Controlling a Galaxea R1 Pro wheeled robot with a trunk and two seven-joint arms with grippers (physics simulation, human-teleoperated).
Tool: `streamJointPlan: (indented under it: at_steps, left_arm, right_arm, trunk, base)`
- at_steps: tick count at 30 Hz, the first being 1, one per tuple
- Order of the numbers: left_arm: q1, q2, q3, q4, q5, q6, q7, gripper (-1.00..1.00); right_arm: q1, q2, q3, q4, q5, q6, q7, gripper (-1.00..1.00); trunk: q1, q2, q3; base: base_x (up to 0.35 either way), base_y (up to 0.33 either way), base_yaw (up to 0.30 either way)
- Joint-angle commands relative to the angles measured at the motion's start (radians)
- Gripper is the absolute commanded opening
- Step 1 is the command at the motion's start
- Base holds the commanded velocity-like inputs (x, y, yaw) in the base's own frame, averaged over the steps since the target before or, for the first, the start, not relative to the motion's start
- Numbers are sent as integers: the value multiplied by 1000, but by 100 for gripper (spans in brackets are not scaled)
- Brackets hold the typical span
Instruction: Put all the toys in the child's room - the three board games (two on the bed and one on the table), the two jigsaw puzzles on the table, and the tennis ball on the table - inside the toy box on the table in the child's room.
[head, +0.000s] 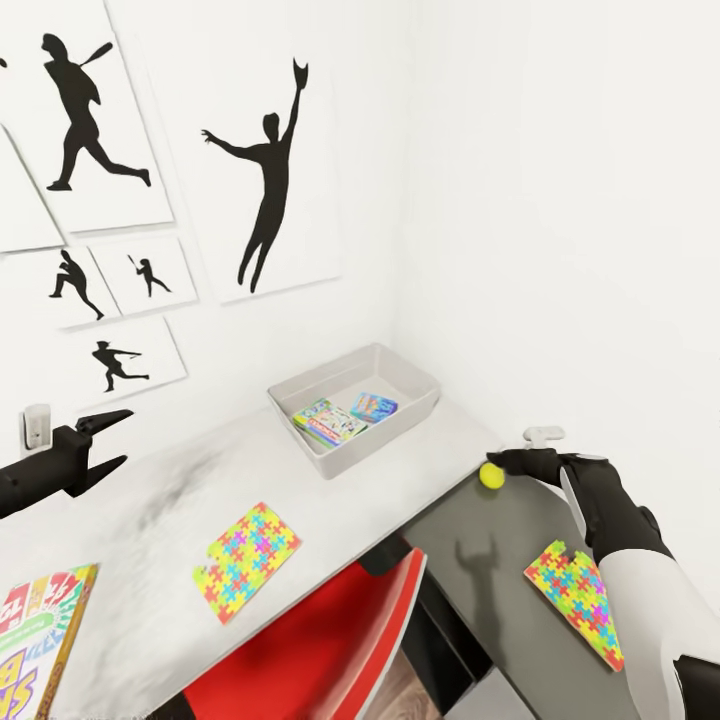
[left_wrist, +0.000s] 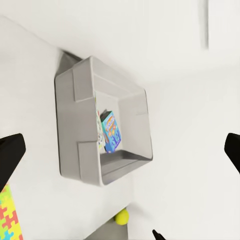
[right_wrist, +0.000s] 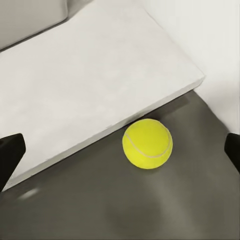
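The table (head: 160, 520) has a pale grey top and a lower dark grey part. On the pale top stand a grey bin (head: 400, 385), a jigsaw square (head: 246, 546) and a board game box (head: 40, 640) at the near edge. The dark part carries a tennis ball (head: 491, 476) beside the step and another jigsaw square (head: 575, 598).

The head view looks down from above the pale grey desk top (head: 330, 480) toward the white room corner. The left wrist view faces the shallow light-grey tray-like bin (left_wrist: 80, 135) from farther off. The right wrist view sits close over the small yellow-green ball (right_wrist: 147, 143), which all three views share.
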Motion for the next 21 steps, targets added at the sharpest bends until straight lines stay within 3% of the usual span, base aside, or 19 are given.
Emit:
streamJointPlan:
  at_steps: [1,6,11,21]
  left_arm:
    - [-1,0,1,-1,10,2,11,100]
    - [-6,-6,-5,2,16,0,19,100]
    - [16,14,7,9,41,7,23,100]
    - [16,14,7,9,41,7,23,100]
  right_arm:
    - [-1,1,-3,-1,10,3,9,100]
    - [-7,6,-7,7,14,-2,7,100]
    - [-24,-6,-5,19,20,-22,11,100]
    - [-24,-6,-5,19,20,-22,11,100]
  trunk:
    - [0,-2,-2]
    - [0,-2,-2]
    - [0,-2,-2]
    - [0,-2,-2]
  base:
    - [-20,-34,54]
    - [-60,-100,25]
    - [0,0,0]
    - [0,0,0]
